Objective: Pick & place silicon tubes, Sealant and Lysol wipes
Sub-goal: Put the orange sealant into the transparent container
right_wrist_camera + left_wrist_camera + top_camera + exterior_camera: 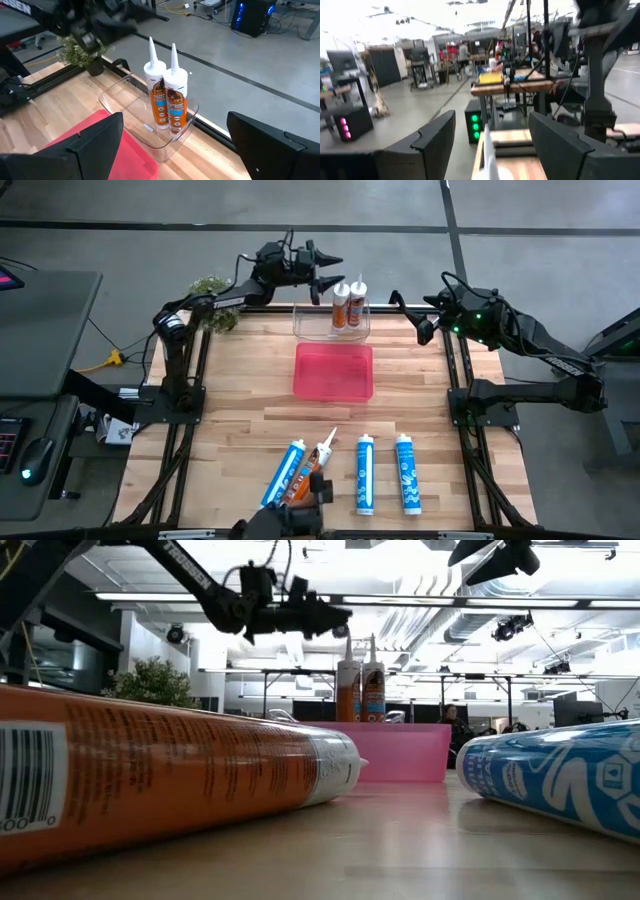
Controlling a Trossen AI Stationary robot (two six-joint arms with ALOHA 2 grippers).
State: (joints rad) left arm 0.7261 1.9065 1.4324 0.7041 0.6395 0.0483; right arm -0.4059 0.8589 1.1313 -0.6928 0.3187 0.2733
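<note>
- From above we see the whole wooden bench (240,370): a clear bin (331,330) at the far edge, a pink tray (334,370) just near of it, and four tubes lying in a row along the near edge.
- That row runs from a blue tube (283,473) on the left, touching an orange tube (310,467) beside it, to two more blue-and-white tubes (366,473) (406,472) lying apart on the right.
- Two orange sealant tubes (347,305) stand upright, touching, in the right end of the clear bin; only the right wrist view shows their labels and white nozzles closely (167,100).
- The low view alone shows the near orange tube (160,775) and a blue tube (560,775) looming large, with the pink tray (400,752) between them farther back.
- Bare wood lies open between the pink tray and the near row, and on both sides of the tray; the clear bin sits right at the far edge.
- The left pincer (322,268) hangs beyond the far edge, just left of the standing tubes, its fingers parted and holding nothing.
- The right pincer (410,315) waits at the far right corner, spread wide and empty, well apart from the bin.
- A potted plant (212,290) stands off the far left corner.
</note>
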